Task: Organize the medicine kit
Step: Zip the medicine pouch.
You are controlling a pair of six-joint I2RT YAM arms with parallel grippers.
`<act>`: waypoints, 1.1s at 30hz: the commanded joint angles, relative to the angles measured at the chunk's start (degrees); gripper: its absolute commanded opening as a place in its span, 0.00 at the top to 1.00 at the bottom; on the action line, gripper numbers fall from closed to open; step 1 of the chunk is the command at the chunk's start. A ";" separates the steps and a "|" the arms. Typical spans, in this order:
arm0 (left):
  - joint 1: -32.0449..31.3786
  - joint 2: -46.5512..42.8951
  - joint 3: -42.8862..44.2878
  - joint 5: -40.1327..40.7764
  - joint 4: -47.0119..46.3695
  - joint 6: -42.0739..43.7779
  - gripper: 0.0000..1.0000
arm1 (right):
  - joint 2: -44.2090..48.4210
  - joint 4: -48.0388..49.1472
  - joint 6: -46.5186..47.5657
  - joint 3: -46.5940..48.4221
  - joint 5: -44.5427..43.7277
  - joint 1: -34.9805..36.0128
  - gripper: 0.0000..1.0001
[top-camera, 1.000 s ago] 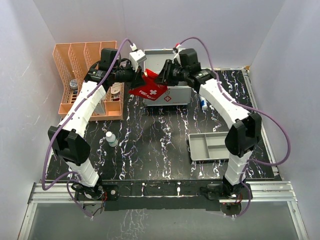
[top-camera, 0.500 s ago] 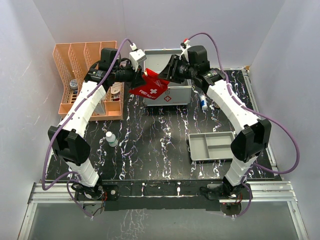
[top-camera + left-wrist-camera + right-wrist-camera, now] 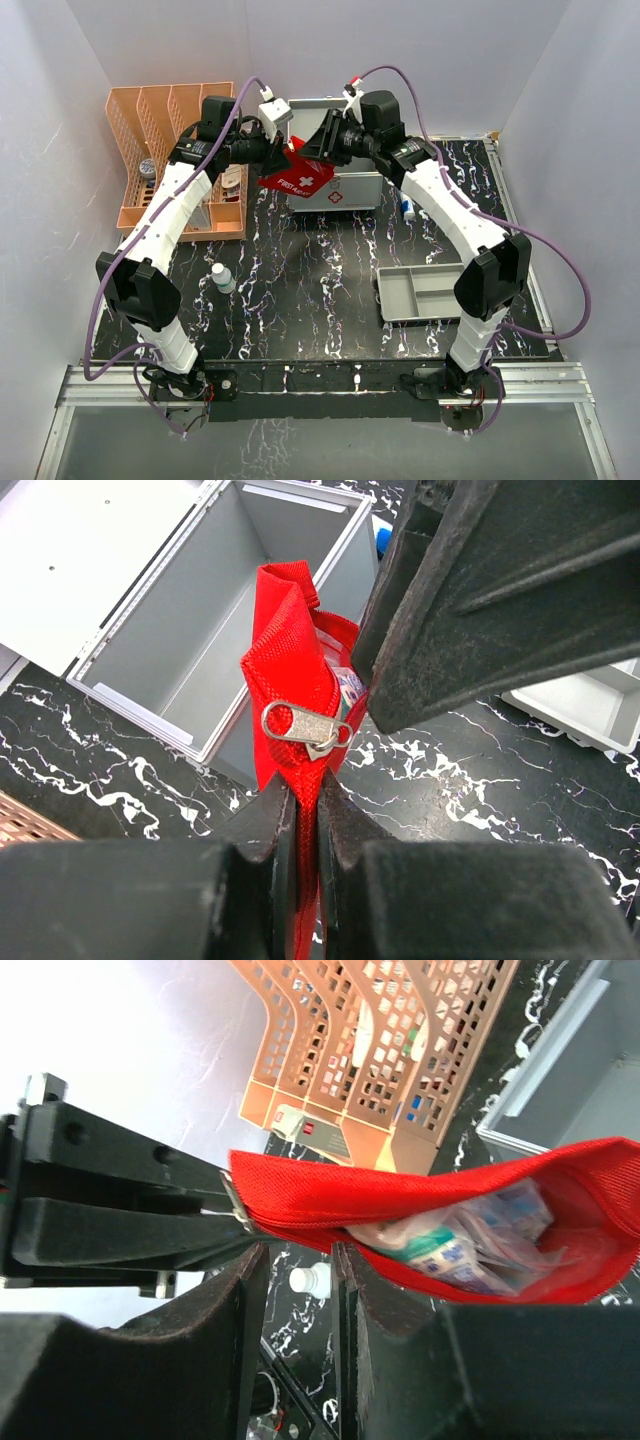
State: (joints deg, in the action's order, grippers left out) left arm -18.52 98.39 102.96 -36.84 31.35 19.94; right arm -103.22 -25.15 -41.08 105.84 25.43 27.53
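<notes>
The medicine kit (image 3: 345, 192) sat open at the back middle of the table (image 3: 300, 300), with the red pouch (image 3: 285, 630) hanging just over its front-left corner, long side running arm to arm. The left gripper (image 3: 298, 802) was clamped on the zipper (image 3: 305, 723) end. The right gripper (image 3: 300, 1260) sat at the pouch's open mouth, jaws slightly apart and pinching nothing we could see, so we pegged the drop as the left's.

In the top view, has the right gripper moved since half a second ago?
Yes. Judged against the medicine kit, which stays put, the right gripper has shifted left, closer to the red pouch that the left gripper holds.
</notes>
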 commanded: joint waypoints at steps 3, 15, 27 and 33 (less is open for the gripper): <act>-0.22 -2.26 -0.91 0.81 -1.51 1.00 1.00 | -2.51 5.18 -2.10 7.26 1.22 0.68 0.71; -0.20 -2.92 -1.18 -0.51 -0.39 2.24 1.00 | -6.05 6.61 -3.15 10.26 0.92 1.49 0.72; -0.24 -3.13 -1.48 -0.95 0.59 3.08 1.00 | -9.74 2.45 -0.01 16.06 -0.07 4.15 0.82; -0.21 -3.18 -2.06 -0.46 0.07 2.56 1.00 | -7.65 1.01 1.77 14.01 -0.83 4.20 1.00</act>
State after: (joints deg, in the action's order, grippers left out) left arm -18.50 98.30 101.12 -35.75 32.25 22.46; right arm -113.91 -25.04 -41.10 119.35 24.29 30.92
